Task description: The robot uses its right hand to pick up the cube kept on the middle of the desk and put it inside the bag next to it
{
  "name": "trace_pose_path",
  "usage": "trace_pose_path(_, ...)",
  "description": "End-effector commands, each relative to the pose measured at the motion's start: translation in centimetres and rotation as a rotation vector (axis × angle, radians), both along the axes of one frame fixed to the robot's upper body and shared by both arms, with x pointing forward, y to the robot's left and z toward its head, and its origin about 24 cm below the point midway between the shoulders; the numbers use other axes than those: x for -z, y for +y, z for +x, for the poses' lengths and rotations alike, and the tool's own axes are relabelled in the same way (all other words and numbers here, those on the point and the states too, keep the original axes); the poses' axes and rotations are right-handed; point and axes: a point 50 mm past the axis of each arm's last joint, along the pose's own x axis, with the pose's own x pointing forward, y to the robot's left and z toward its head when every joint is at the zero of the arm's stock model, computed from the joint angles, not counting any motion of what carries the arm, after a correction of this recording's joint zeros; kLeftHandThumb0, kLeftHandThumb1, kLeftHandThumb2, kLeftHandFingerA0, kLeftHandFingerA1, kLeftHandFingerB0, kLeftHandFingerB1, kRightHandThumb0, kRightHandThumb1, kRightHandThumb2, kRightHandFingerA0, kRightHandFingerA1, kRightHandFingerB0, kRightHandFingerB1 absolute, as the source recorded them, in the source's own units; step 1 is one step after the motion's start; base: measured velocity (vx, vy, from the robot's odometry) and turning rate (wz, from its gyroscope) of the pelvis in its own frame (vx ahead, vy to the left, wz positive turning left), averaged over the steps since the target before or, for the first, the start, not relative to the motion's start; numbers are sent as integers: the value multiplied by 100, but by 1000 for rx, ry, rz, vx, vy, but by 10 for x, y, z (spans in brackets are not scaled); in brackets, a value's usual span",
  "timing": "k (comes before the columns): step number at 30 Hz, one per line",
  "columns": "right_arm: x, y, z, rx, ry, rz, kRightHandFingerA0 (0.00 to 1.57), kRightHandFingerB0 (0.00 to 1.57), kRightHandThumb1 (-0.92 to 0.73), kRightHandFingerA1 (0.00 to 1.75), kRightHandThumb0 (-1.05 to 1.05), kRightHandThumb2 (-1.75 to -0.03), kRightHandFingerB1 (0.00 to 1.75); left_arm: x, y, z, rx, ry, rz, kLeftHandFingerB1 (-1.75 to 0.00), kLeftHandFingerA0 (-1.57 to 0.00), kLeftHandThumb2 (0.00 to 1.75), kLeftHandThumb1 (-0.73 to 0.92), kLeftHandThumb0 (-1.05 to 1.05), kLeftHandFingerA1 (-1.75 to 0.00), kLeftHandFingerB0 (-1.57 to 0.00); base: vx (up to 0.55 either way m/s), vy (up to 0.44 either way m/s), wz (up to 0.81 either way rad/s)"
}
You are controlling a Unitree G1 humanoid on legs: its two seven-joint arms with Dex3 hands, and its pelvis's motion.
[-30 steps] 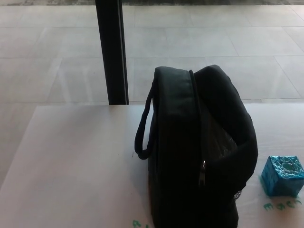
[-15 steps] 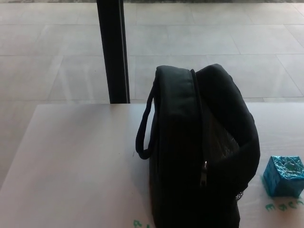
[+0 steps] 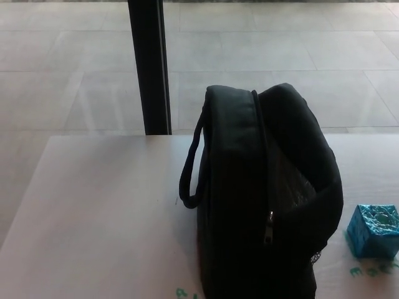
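A black soft fabric bag (image 3: pixel 265 199) stands upright on the pale flat desk (image 3: pixel 93 224), right of the desk's middle and reaching to its near edge. The bag's looped carry handle (image 3: pixel 190 165) hangs off its left side, over the desk surface. A zip line runs from the bag's top down its near face, and right of that line the bag gapes open toward the right. A small shiny blue foil-wrapped cube (image 3: pixel 373 230) sits on the desk just beside the bag's right side, near the right border. Behind the desk's far edge, left of the bag, a dark upright post (image 3: pixel 149 65) rises from the tiled floor (image 3: pixel 62 75), which stretches away beyond.
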Motion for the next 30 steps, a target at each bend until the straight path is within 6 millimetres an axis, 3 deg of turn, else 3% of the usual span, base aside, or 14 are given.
trace_pose_path(1, 14, 14, 9, 18, 118, -197, 0, 5, -67, 13, -96, -103, 10, -2, 3, -2, -16, 0, -5, -47, -25, 87, 50, -83, -57, -16, 0, 0, 0)
trace_pose_path(3, 25, 25, 11, -35, 139, -251, 0, 1, -70, 14, -97, -106, 6, -2, 4, 1, -10, 1, 7, -46, -25, 89, 52, -83, -56, -13, 0, 0, 0)
trace_pose_path(14, 41, 44, 24, -147, 227, -396, 0, 0, -68, 12, -103, -105, 1, -2, 4, 0, -15, -3, 7, -47, -26, 88, 52, -82, -56, -15, 0, 0, 0)
trace_pose_path(30, 79, 44, 34, -140, 376, -406, 0, 0, -65, 9, -105, -99, 4, -3, 3, 4, -37, -2, -16, -47, -24, 85, 50, -80, -56, -17, 0, 0, 0)
